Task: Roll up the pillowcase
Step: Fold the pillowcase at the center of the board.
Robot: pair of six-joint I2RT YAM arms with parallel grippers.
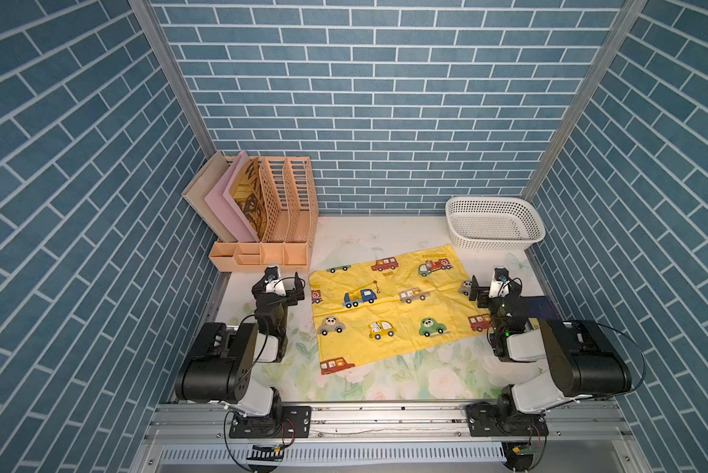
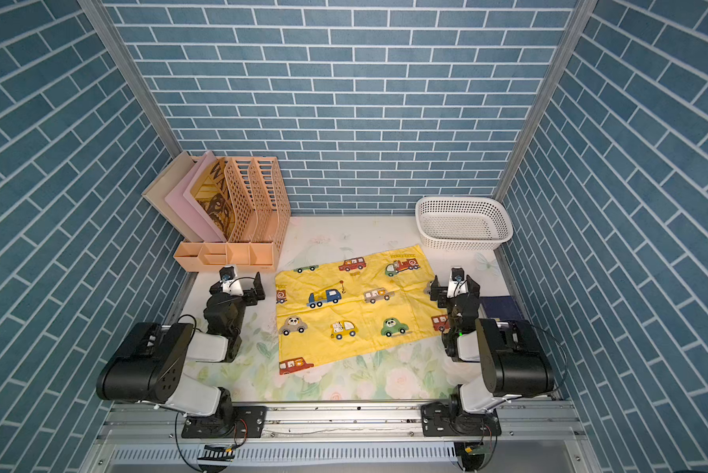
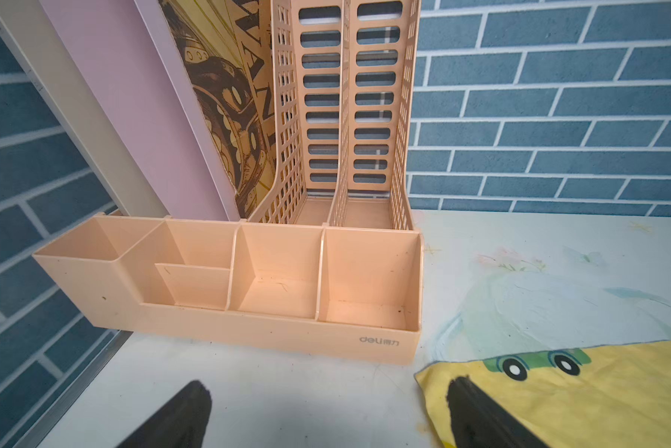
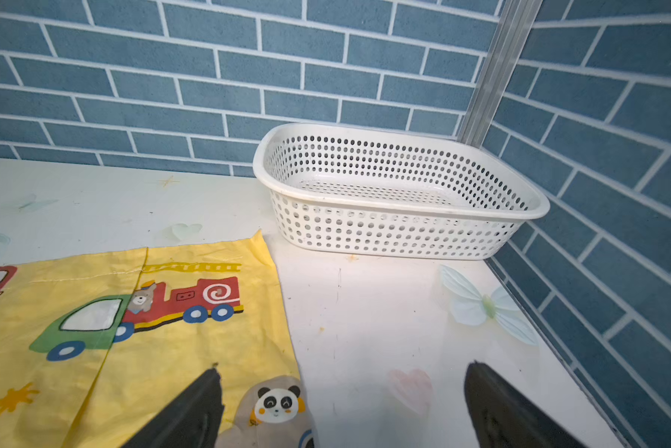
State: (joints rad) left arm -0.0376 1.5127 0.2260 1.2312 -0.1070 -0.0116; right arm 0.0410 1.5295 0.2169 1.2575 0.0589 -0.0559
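On the floral counter, the bright yellow car-printed fabric pillowcase is lying flat between the left end effector and right end effector, both hovering spread and empty; pinching one edge evenly is advisable.

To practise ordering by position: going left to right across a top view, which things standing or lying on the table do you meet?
Peach desk organizer → yellow pillowcase → white basket.

The peach desk organizer bears the brand "deli" on its front wall.
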